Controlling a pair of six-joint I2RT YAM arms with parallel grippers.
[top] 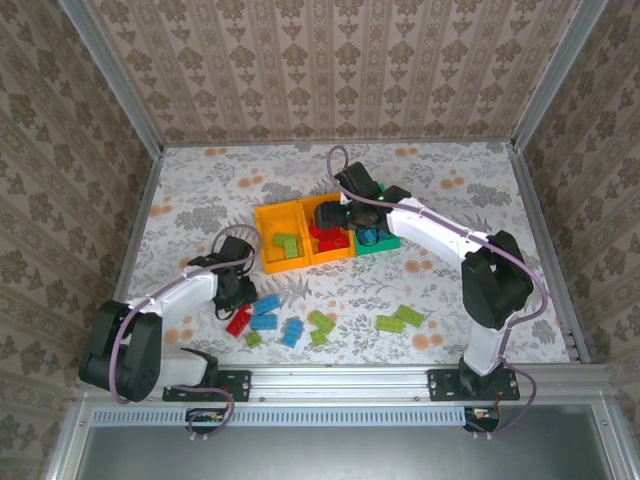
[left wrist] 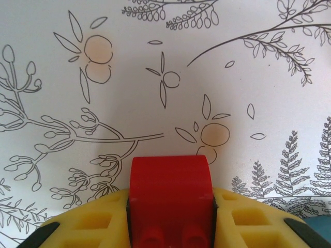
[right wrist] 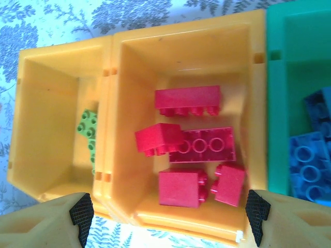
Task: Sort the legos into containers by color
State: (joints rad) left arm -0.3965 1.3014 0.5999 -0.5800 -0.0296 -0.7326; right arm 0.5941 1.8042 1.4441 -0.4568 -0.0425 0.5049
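Flowery table (top: 200,190) is holding it all. One red brick (left wrist: 170,181), smooth and shiny, is sitting squeezed tight in the left gripper (left wrist: 170,209), close to the table. Five more red bricks (right wrist: 189,98) are lying in the middle bin (right wrist: 248,77), with the right gripper (right wrist: 169,213) hanging spread wide above.

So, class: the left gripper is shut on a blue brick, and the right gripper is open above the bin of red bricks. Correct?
No: the left wrist view shows the left gripper shut on a red brick, not blue. The rest stands.
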